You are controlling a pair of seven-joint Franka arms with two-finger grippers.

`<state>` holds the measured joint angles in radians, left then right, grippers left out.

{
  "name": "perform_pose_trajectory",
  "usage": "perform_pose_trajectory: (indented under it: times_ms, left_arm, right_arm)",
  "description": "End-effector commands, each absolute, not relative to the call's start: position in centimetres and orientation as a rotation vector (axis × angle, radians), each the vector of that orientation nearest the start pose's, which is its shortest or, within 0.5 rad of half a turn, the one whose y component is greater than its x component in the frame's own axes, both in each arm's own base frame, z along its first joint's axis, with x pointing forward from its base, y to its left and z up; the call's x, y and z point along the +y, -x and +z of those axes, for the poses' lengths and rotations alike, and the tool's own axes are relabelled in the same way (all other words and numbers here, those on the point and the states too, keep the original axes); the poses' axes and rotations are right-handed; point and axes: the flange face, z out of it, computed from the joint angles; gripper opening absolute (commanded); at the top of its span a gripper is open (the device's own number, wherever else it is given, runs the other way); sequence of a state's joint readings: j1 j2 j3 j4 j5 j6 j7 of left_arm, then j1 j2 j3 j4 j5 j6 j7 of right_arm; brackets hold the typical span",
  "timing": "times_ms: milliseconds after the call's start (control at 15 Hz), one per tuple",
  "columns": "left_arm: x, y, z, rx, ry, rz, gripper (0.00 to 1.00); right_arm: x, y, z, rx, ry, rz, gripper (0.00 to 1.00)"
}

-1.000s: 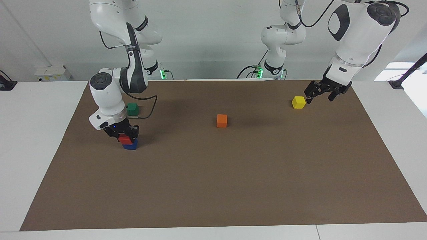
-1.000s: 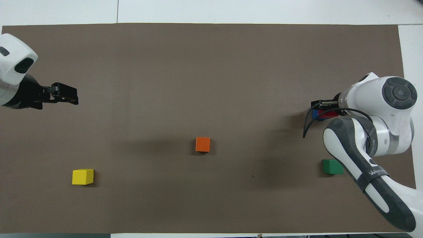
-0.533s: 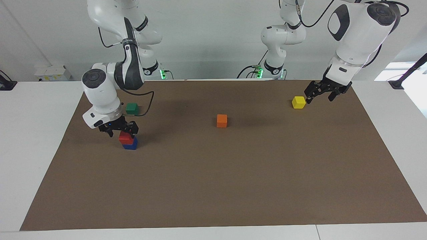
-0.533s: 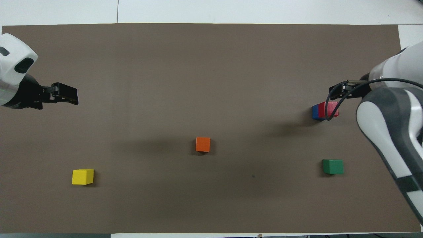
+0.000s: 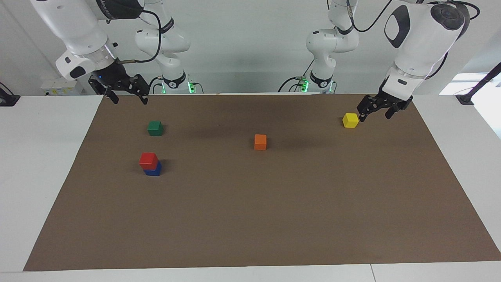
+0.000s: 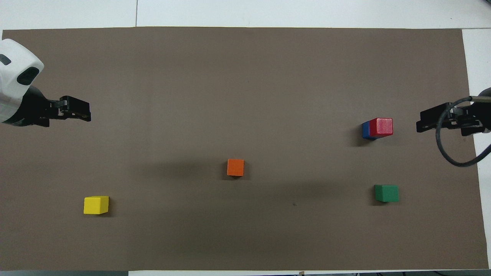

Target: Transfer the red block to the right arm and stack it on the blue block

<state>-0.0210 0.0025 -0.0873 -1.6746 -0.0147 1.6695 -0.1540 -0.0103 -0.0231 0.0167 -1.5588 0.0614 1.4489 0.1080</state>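
The red block [image 5: 148, 159] [image 6: 381, 126] sits on top of the blue block [image 5: 154, 170] [image 6: 365, 130], slightly offset, toward the right arm's end of the brown mat. Nothing touches the stack. My right gripper [image 5: 130, 100] [image 6: 420, 125] is raised and open with nothing in it, over the mat's edge at the right arm's end, well clear of the stack. My left gripper [image 5: 375, 116] [image 6: 88, 114] hangs open and empty over the mat at the left arm's end, high up and well away from the yellow block, where that arm waits.
A green block [image 5: 155, 128] [image 6: 386, 193] lies nearer to the robots than the stack. An orange block [image 5: 260, 141] [image 6: 235, 167] sits mid-mat. A yellow block [image 5: 350, 120] [image 6: 96, 204] lies toward the left arm's end. The brown mat [image 5: 274, 219] covers the white table.
My right gripper has lifted off the red block and drawn back up toward the mat's edge, leaving the red block on the blue one. The left arm has not moved.
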Motion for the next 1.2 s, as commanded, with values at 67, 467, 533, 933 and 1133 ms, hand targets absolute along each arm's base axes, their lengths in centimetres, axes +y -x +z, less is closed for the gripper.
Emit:
perform_pose_trajectory:
  times_ms: [67,467,533,933,1133]
  left_arm:
    - [-6.4,-56.0,58.5,-0.057,3.152,0.002,1.00]
    - [-6.4,-56.1,58.6,-0.055,3.155,-0.005,1.00]
    - [-6.4,-56.1,58.6,-0.055,3.155,-0.005,1.00]
    - [-6.4,-56.1,58.6,-0.055,3.155,-0.005,1.00]
    - [-6.4,-56.1,58.5,-0.055,3.155,-0.002,1.00]
  right_arm:
    - [-0.3,-53.4,62.8,0.112,3.073,0.125,1.00]
    - [-2.4,-53.0,61.0,0.137,3.147,0.012,1.00]
    - [-2.5,-53.1,61.0,0.139,3.152,-0.002,1.00]
    - [-2.5,-53.1,60.9,0.146,3.153,-0.002,1.00]
    - [-2.5,-53.0,60.8,0.147,3.152,0.010,1.00]
